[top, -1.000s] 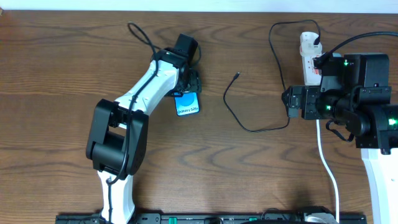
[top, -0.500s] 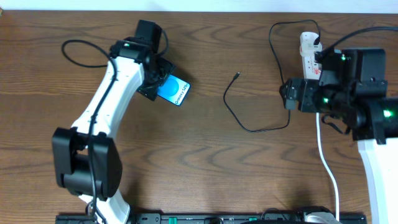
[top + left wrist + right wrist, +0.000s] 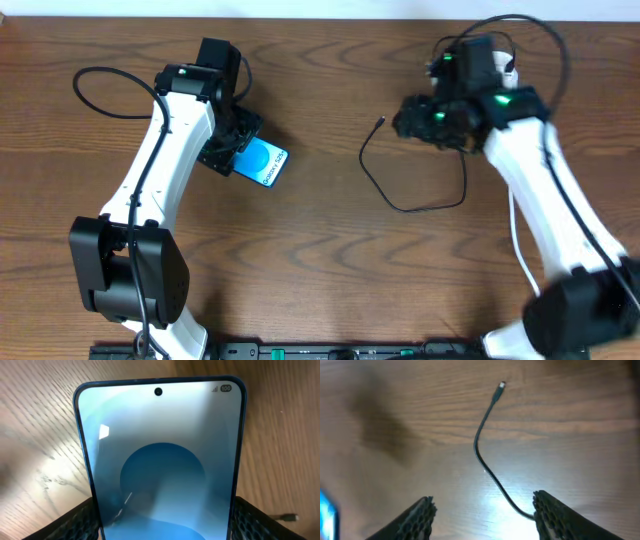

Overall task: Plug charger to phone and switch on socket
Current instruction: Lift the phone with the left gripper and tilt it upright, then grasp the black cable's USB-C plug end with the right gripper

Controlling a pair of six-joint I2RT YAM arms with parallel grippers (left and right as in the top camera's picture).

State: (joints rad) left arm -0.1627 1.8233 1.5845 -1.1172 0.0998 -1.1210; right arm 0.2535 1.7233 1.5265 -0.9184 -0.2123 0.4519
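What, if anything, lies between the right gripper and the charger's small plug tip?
Nothing visible: only bare table lies between the open right gripper and the plug tip of the charger.

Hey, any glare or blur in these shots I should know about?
Left wrist: a bright highlight and soft reflections sit on the phone screen, and the table to its left is out of focus. Right wrist: the whole view is soft, with a pale sheen on the table beside the charger. Overhead: sharp, except the right arm, which is smeared.
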